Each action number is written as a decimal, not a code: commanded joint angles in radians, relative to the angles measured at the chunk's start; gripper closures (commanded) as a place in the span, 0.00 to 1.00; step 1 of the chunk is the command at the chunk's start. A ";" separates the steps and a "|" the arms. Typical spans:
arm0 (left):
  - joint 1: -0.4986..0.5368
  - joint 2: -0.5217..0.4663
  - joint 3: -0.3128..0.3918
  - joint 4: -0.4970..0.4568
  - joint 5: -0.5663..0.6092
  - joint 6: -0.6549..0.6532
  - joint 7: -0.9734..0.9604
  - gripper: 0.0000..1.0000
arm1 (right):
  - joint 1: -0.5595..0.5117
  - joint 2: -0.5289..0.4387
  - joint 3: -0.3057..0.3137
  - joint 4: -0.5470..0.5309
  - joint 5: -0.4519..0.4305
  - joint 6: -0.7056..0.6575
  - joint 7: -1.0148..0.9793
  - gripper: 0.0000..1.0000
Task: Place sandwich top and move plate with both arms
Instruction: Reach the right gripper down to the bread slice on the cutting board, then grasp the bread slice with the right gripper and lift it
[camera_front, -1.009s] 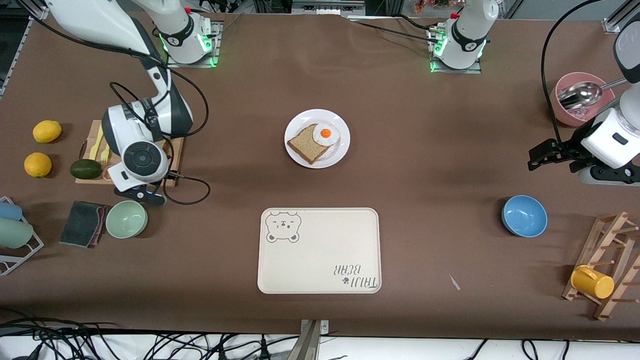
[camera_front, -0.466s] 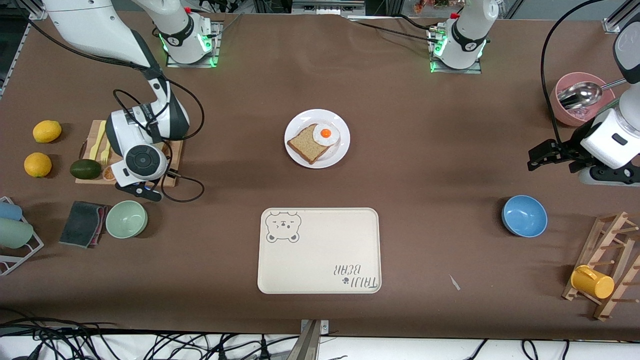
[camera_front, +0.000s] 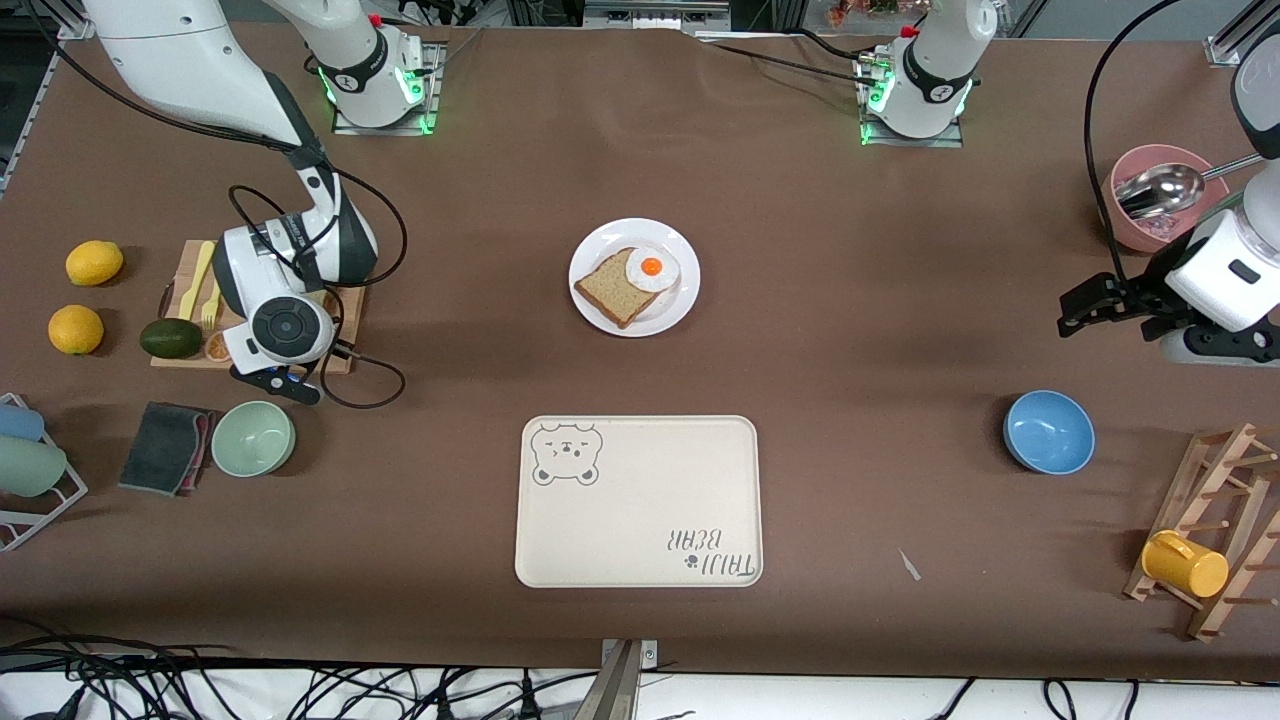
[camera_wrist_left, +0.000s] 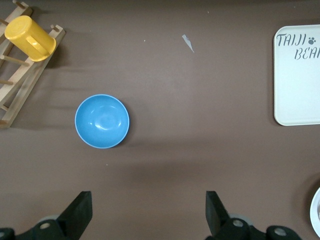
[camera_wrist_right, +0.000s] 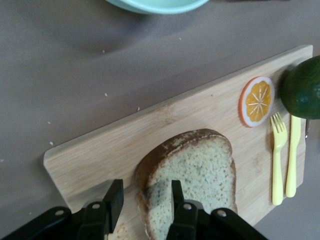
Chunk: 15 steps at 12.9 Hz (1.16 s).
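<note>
Bread slices: two, the pale sandwich top (camera_wrist_right: 192, 172) on the cutting board (camera_wrist_right: 125, 145), and a darker slice (camera_front: 616, 287) on the plate (camera_front: 634, 277)
Plates: one
Fried eggs: one (camera_front: 652, 268)
Trays: one, bear-printed (camera_front: 638, 500)
Bowls: three, blue (camera_front: 1048, 431), green (camera_front: 253, 438), pink (camera_front: 1165, 196)
Lemons: two (camera_front: 94, 262) (camera_front: 76, 329)
Avocados: one (camera_front: 171, 338)
Orange slices: one (camera_wrist_right: 256, 101)
Yellow forks: one (camera_wrist_right: 278, 157)
Yellow mugs: one (camera_front: 1184, 563)
Wooden racks: one (camera_front: 1215, 520)
Spoons: one (camera_front: 1165, 189)
Arms: two
</note>
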 joint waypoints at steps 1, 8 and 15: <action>0.000 -0.039 -0.009 -0.027 0.021 -0.044 -0.013 0.00 | -0.013 -0.002 0.004 -0.014 -0.021 0.019 0.024 0.72; 0.015 -0.088 -0.011 -0.027 0.015 -0.091 -0.014 0.00 | -0.015 0.018 0.004 -0.014 -0.014 0.025 0.039 1.00; 0.030 -0.114 0.009 -0.013 0.017 -0.145 -0.060 0.00 | -0.003 0.003 0.050 0.085 -0.005 -0.133 0.024 1.00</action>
